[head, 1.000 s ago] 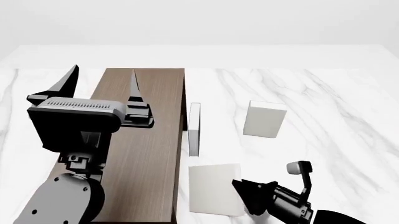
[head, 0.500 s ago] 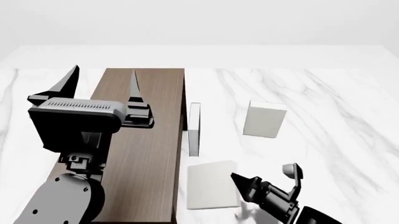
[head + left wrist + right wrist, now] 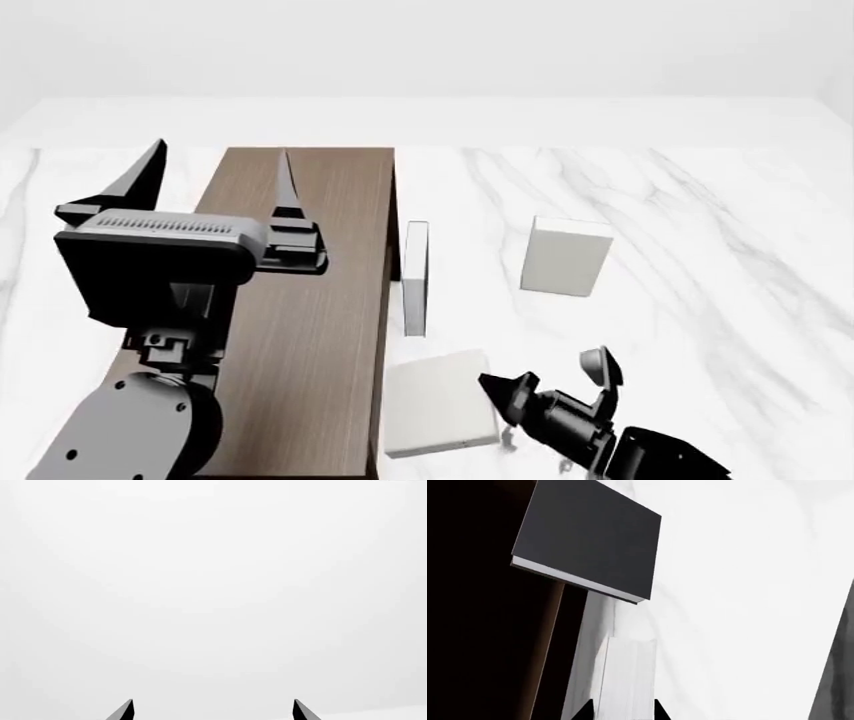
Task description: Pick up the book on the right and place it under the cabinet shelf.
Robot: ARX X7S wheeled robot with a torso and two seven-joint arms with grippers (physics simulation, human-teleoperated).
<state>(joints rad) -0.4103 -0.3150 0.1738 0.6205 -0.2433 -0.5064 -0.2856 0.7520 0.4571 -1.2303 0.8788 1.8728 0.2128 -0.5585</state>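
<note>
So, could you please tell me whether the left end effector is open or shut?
Open. In the head view the left end effector is raised over the cabinet, its fingers spread apart with nothing between them.

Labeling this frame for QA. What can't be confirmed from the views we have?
- Right gripper grip: head view shows its fingers closed on the book's edge, but how firmly is unclear; in the right wrist view the tips show at the bottom, with the book between them.
- Space under the cabinet shelf: its top hides it in the head view; pure black in the right wrist view.
- Left gripper: left wrist view shows only two tips against blank white, nothing else.
</note>
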